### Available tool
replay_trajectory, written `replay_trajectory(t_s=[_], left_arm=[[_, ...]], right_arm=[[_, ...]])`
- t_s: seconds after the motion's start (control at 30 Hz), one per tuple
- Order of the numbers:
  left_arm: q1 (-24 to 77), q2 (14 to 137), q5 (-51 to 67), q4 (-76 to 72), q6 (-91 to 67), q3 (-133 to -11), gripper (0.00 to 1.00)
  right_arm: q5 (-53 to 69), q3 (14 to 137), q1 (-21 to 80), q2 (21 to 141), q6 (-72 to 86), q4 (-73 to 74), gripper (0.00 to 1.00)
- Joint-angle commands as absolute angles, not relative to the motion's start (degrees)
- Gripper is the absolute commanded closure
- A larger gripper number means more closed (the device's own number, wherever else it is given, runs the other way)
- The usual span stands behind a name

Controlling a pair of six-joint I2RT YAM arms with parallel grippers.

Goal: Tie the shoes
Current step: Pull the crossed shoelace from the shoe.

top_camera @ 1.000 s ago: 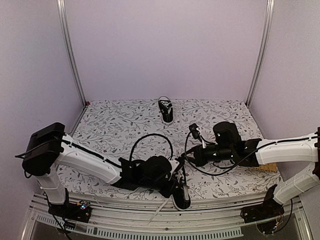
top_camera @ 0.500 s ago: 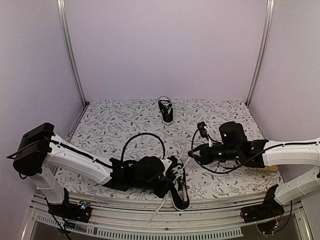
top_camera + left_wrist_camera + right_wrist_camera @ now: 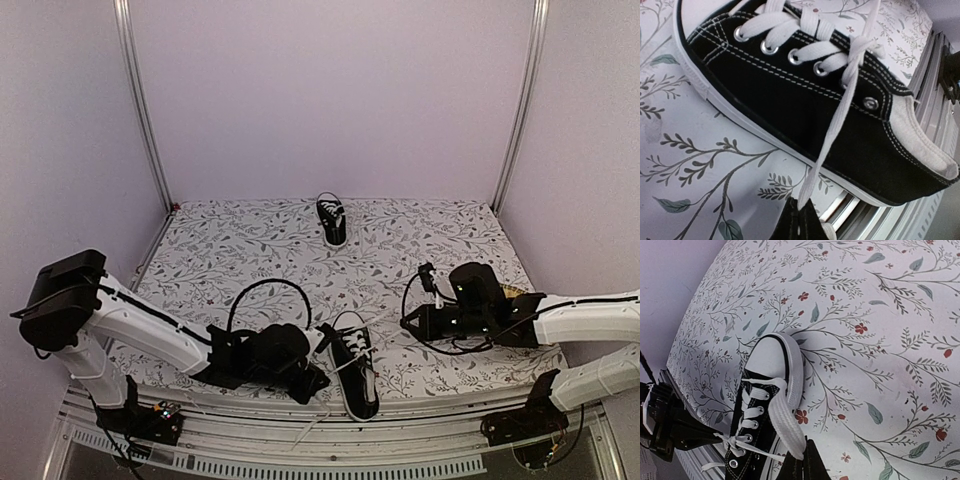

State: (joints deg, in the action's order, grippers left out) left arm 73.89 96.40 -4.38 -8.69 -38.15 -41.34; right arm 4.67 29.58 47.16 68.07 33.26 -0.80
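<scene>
There were 2 black low-top sneakers on the table, 2 arms, and 1 white lace end pinched in each gripper.

The near sneaker lay at the table's front edge between the 2 grippers, sole down, with its heel over the metal rails and its white toe cap pointing toward the back wall. It was black canvas with white stitching, silver eyelets, a white rubber sole and a pale lining at the heel opening. Its white laces ran in flat rows across the tongue and crossed over each other near the top eyelets.

The left gripper sat low just beside that sneaker's heel end, its jaws closed tight on the left lace end. That lace ran in a straight line from the crossing, down over the side of the sneaker, to the fingertips.

The right gripper hung on the other side, a little farther from the sneaker, its jaws also fully closed. They held the right lace end, a flat white strip that rose from the fingertips toward the sneaker's sole edge.

The floral cloth covered the table under both arms.

The far sneaker stood well apart from everything else, at the middle of the table's back edge near the rear wall. No gripper touched it.
</scene>
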Motion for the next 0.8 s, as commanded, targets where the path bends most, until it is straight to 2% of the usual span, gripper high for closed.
replay_trajectory(t_s=[0.0,0.77], left_arm=[[72.53,94.11,-2.52,-11.51,-38.68,-38.94,1.00],[67.61,86.81,-9.15,-7.39,-47.35,-29.53,1.00]], right_arm=[[0.78,25.49,44.50,65.02,37.84,1.39,0.98],[0.51,17.36,41.97,65.49,42.94,-1.88,0.98]])
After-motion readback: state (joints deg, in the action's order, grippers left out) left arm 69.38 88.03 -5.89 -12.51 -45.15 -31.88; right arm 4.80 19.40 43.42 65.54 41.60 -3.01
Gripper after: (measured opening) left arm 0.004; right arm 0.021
